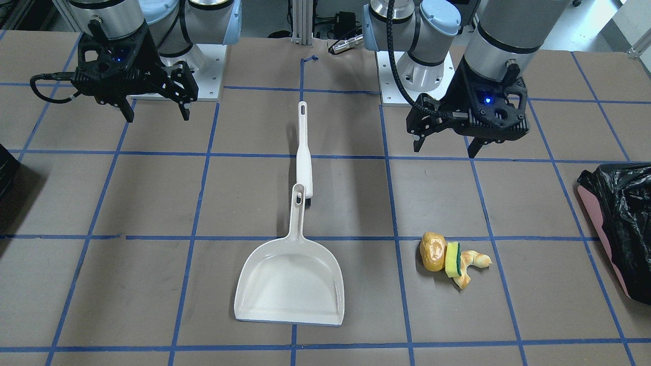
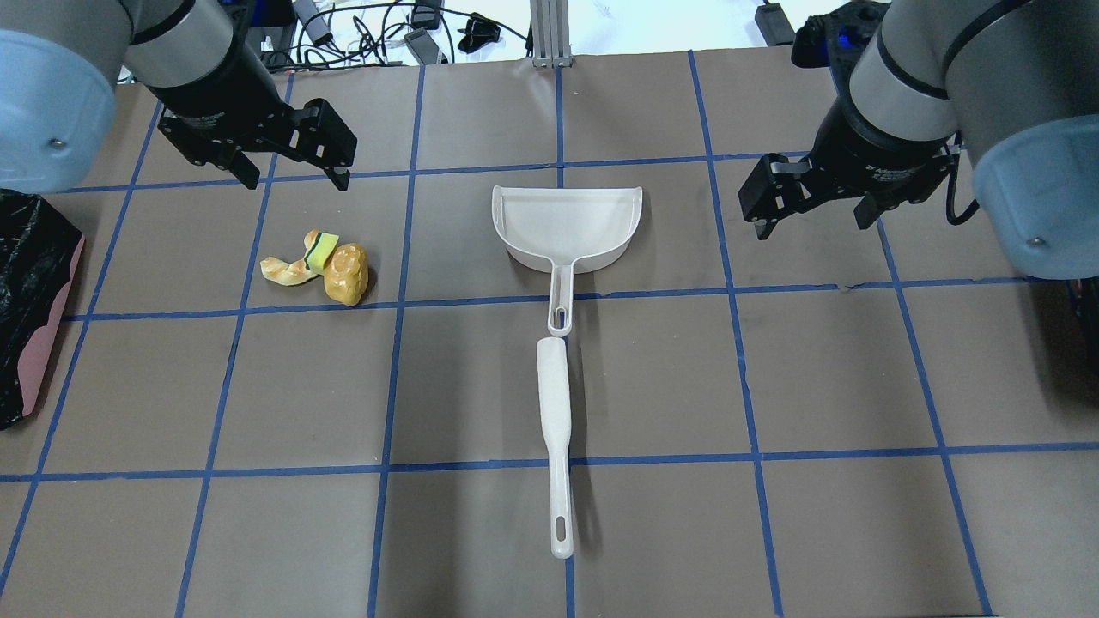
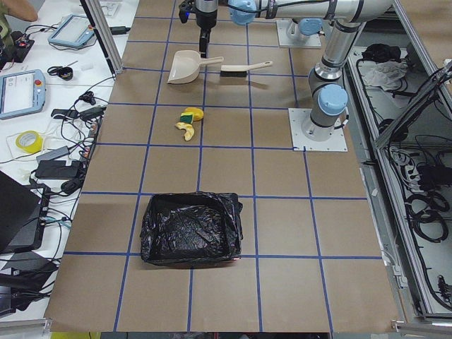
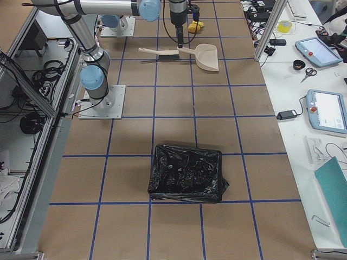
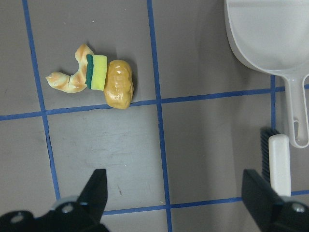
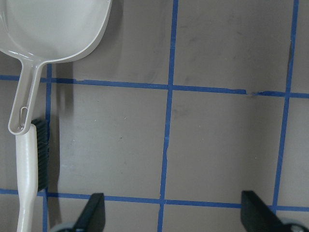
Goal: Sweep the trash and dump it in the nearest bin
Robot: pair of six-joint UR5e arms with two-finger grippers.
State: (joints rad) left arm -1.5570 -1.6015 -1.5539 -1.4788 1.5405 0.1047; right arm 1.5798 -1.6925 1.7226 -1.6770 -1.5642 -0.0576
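The trash (image 2: pixel 318 268), a glossy yellow-brown lump, a yellow-and-green sponge piece and a tan croissant-like piece, lies in one touching cluster on the table left of centre; it also shows as the trash (image 1: pixel 452 259) and the trash (image 5: pixel 96 77). My left gripper (image 2: pixel 296 180) hangs open and empty above the table just beyond the cluster; the left wrist view shows it (image 5: pixel 175 181) wide apart. The bin (image 2: pixel 34 300), pink-sided with a black bag, stands at the table's left edge. My right gripper (image 2: pixel 811 225) is open and empty, right of the dustpan.
A white dustpan (image 2: pixel 567 223) lies at the table's centre, its handle end touching a white brush (image 2: pixel 556 429) with dark bristles. A second black-bagged container (image 4: pixel 187 173) stands at the table's right end, and its dark edge (image 1: pixel 7 173) shows in the front view.
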